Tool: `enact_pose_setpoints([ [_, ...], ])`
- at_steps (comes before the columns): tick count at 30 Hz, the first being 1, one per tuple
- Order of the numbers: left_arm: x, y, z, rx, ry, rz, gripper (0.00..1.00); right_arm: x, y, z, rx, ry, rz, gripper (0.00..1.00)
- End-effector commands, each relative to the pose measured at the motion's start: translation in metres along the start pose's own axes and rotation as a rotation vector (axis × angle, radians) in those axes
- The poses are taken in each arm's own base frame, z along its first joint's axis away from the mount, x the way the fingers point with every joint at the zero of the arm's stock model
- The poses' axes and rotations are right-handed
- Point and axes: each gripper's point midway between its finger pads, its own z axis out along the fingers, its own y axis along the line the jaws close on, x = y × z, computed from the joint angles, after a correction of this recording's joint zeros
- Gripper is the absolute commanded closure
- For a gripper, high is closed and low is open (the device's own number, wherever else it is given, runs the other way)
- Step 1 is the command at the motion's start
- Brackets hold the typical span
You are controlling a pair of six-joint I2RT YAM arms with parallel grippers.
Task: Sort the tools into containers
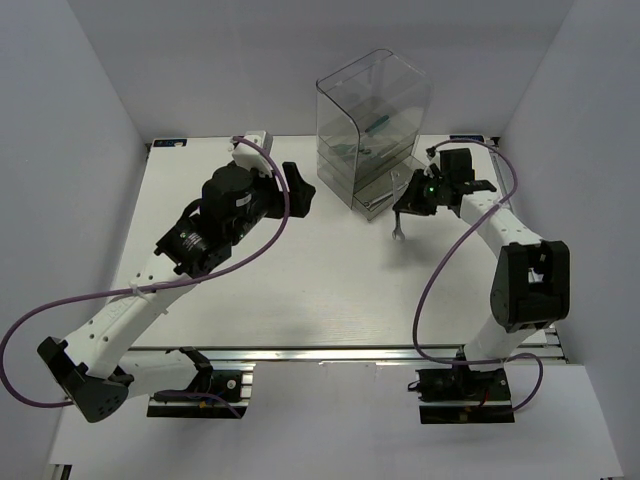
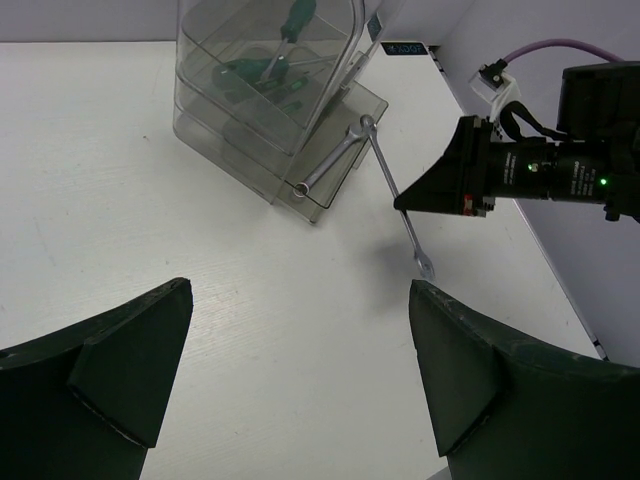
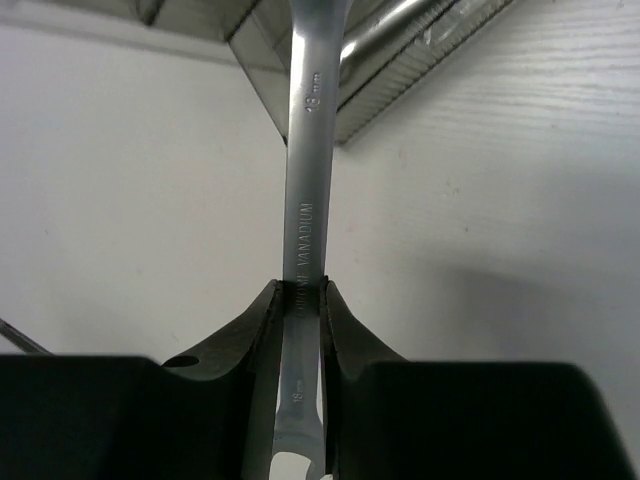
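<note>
The right hand (image 3: 300, 300) is clenched on a silver wrench (image 3: 305, 150), its two dark fingers (image 3: 255, 325) pressing the flat shaft from either side, nearer one end than the middle. The short end, with its open jaw, pokes back between the fingers toward the wrist camera. The long end runs forward, away from the hand. Seen from the left wrist, this wrench (image 2: 387, 170) hangs tilted above the table (image 1: 300, 290), low end near the white surface with a shadow under it, ring end up by the edge of the lowest drawer (image 2: 345, 175); whether it touches that edge I cannot tell.

That drawer stands pulled out from the foot of the smoky clear drawer unit (image 1: 370, 110), and a second wrench (image 2: 330, 160) lies flat in it. Higher drawers hold green-handled screwdrivers (image 2: 265, 75), their number hard to make out through the plastic.

The left hand (image 2: 300, 295) is released, its fingers (image 2: 130, 350) spread wide with nothing between them, hovering over bare table to the left of the unit and well apart from both wrenches
</note>
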Motion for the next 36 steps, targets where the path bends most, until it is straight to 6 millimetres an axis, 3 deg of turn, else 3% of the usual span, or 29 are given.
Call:
enact_pose_setpoints([
  [1, -0.009, -0.003, -0.008, 0.018, -0.033, -0.020, 0.02, -0.057, 0.019, 0.004, -0.031, -0.154, 0.067, 1.00],
  [10, -0.009, 0.001, -0.009, -0.001, -0.030, -0.024, 0.02, -0.092, 0.014, 0.028, -0.023, -0.222, 0.296, 1.00],
  [17, -0.010, 0.000, -0.008, -0.005, -0.025, -0.029, 0.02, -0.119, -0.004, 0.052, 0.046, -0.284, 0.405, 1.00],
  [22, -0.011, -0.002, -0.004, -0.005, -0.020, -0.031, 0.02, -0.126, -0.016, 0.070, 0.071, -0.300, 0.433, 1.00],
  [24, -0.009, -0.001, -0.003, -0.008, -0.014, -0.028, 0.02, -0.130, -0.016, 0.078, 0.056, -0.303, 0.439, 0.88],
  [26, -0.010, -0.002, -0.001, -0.008, -0.010, -0.029, 0.02, -0.134, -0.019, 0.086, 0.053, -0.313, 0.441, 0.65],
  [28, -0.010, -0.002, 0.000, -0.011, -0.008, -0.028, 0.02, -0.135, -0.018, 0.089, 0.044, -0.310, 0.433, 0.57],
  [32, -0.011, -0.004, 0.003, -0.010, -0.011, -0.032, 0.02, -0.132, -0.016, 0.091, 0.018, -0.296, 0.438, 0.50],
  [36, -0.010, -0.005, 0.006, -0.005, -0.010, -0.037, 0.02, -0.136, -0.006, 0.083, -0.038, -0.291, 0.429, 0.52],
])
